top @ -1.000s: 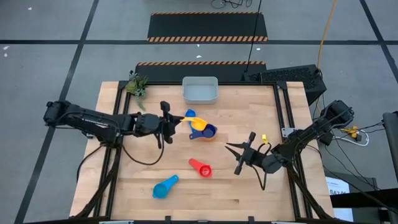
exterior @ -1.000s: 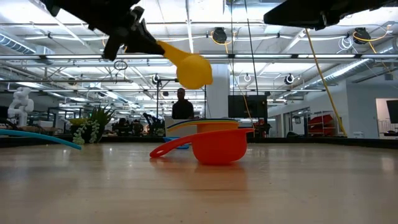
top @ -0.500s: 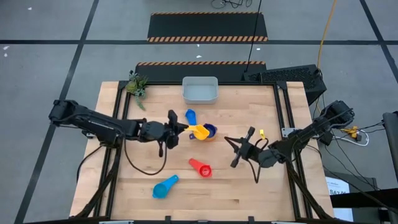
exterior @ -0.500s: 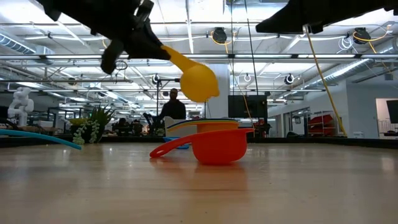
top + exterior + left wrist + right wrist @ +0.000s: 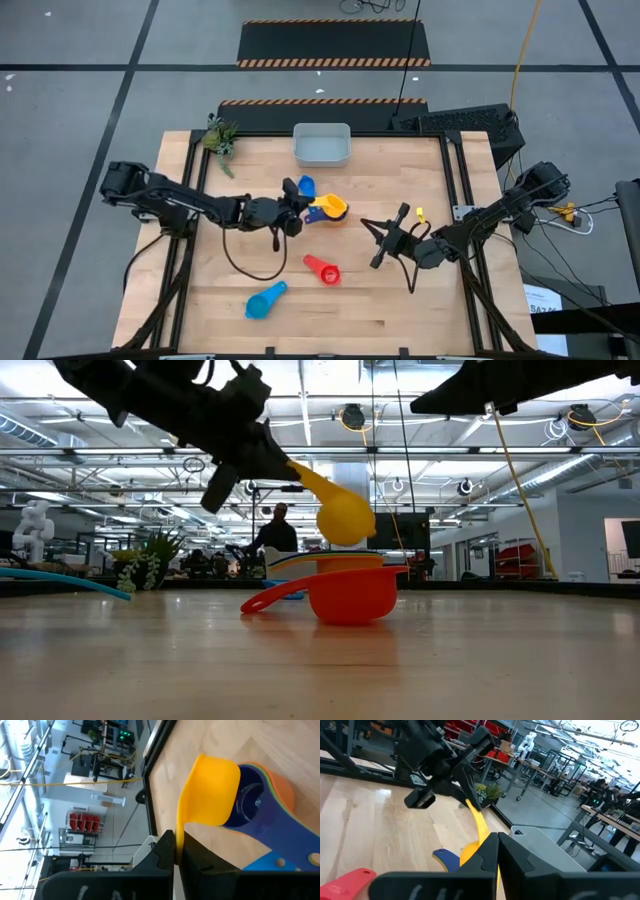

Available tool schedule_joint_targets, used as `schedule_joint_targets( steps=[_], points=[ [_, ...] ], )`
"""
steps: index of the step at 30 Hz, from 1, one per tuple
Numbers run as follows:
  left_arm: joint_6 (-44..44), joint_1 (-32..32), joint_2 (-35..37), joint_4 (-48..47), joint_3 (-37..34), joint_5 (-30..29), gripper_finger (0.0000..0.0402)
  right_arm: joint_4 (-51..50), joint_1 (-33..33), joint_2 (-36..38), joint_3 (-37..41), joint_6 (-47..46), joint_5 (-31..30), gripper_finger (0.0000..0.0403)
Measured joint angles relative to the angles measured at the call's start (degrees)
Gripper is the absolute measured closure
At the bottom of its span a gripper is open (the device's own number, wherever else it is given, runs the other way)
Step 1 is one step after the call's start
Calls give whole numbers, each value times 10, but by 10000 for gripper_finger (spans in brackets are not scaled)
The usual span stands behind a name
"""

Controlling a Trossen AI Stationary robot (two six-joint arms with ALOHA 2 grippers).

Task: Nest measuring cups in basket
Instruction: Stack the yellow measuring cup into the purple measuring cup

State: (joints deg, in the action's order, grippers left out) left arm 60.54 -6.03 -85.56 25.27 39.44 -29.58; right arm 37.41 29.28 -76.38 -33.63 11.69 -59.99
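Note:
My left gripper [image 5: 297,202] is shut on the yellow cup [image 5: 328,208] and holds it just above a nested stack [image 5: 340,210]. The stack's orange outer cup [image 5: 283,795] stands on the table with a navy cup [image 5: 249,800] inside it and a blue handle [image 5: 306,186] sticking out. In the low view the yellow bowl [image 5: 345,520] hangs a little above the stack [image 5: 322,560]. The red cup [image 5: 322,268] and the light blue cup [image 5: 266,300] lie on the table nearer the near edge. The pale basket [image 5: 321,145] stands at the far edge. My right gripper [image 5: 365,225] is shut and hovers right of the stack. My left gripper pinches the yellow cup's handle [image 5: 178,840] between its two fingers, near the handle's free end. The fingers come from the table's left, along the handle. The cup is lifted clear and slants down from the fingers, with its bowl [image 5: 211,790] over the stack.
A small green plant [image 5: 220,136] stands at the far left corner. The red cup [image 5: 350,595] lies close in front of the stack in the low view. Bare wood shows between the stack and the basket. A person [image 5: 280,530] stands in the room behind the table.
My left gripper has carried the yellow cup toward the table's right and somewhat down, from left of the stack to just over it. The handle has stayed in the shut fingers. My right gripper has shifted slightly toward the left and then kept still.

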Motion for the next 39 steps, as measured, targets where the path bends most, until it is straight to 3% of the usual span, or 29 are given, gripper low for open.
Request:
schedule_joint_targets(
  steps=[7, 21, 26, 32, 39],
  points=[
    [13, 2, -23, 20, 0, 0, 396, 0, 0, 0, 0, 2, -3, 403],
    [-12, 15, -23, 12, 0, 11, 346, 0, 0, 0, 0, 0, -3, 403],
    [-22, 15, -23, -4, 0, 11, 354, 0, 0, 0, 0, 0, -3, 403],
    [-24, 14, -23, -40, 0, 12, 392, 0, 0, 0, 0, 0, -3, 403],
    [-19, 6, -23, -20, 0, 9, 389, 0, 0, 0, 0, 1, -3, 403]
  ],
)
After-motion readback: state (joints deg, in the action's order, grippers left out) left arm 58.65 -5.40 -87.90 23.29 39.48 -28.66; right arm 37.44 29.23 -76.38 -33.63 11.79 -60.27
